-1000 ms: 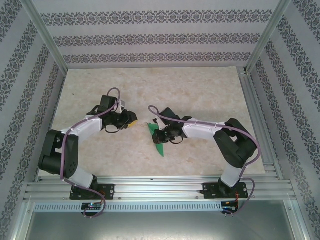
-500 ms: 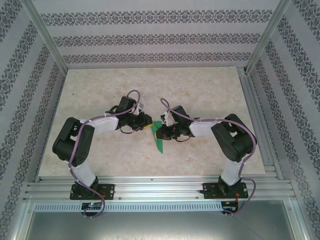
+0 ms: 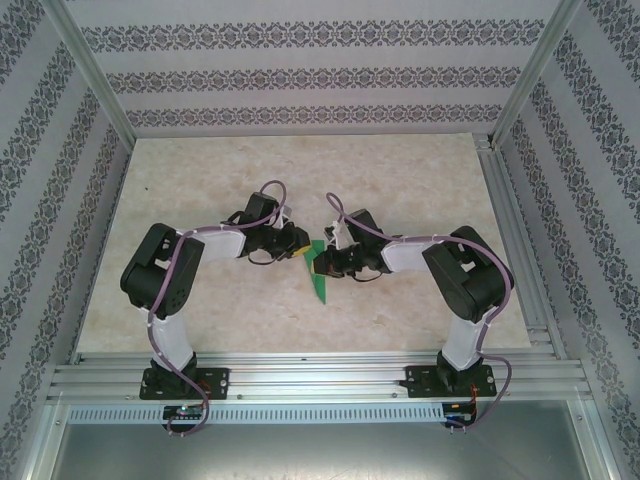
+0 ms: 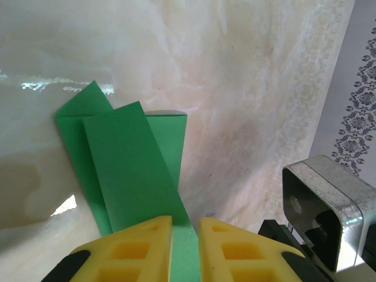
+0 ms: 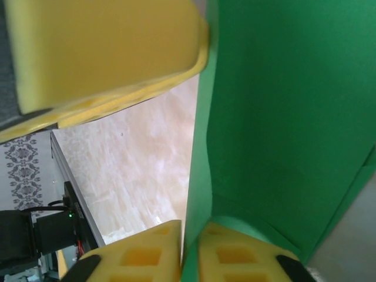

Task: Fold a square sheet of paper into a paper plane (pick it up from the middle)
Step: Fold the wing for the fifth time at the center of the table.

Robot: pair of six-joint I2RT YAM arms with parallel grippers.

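The square sheet of paper (image 3: 320, 281) is bright green and folded into a narrow layered strip, near the table's middle between both grippers. My left gripper (image 3: 297, 253) meets its upper left edge. In the left wrist view the paper (image 4: 129, 164) runs into the narrow gap of the left gripper (image 4: 185, 235), whose yellow jaws stand slightly apart. My right gripper (image 3: 334, 262) holds the paper from the right. In the right wrist view the right gripper (image 5: 189, 249) is pinched on an edge-on fold of the paper (image 5: 282, 117), which curls over one fingertip.
The beige table (image 3: 420, 180) is walled by patterned panels, with aluminium rails (image 3: 510, 230) at the right and front. The right wrist camera housing (image 4: 326, 205) sits close beside my left fingers. A left finger pad (image 5: 106, 47) looms near the paper.
The left arm swung right until its gripper reached the paper, and its jaws narrowed. The right gripper shifted slightly toward the back with the paper.
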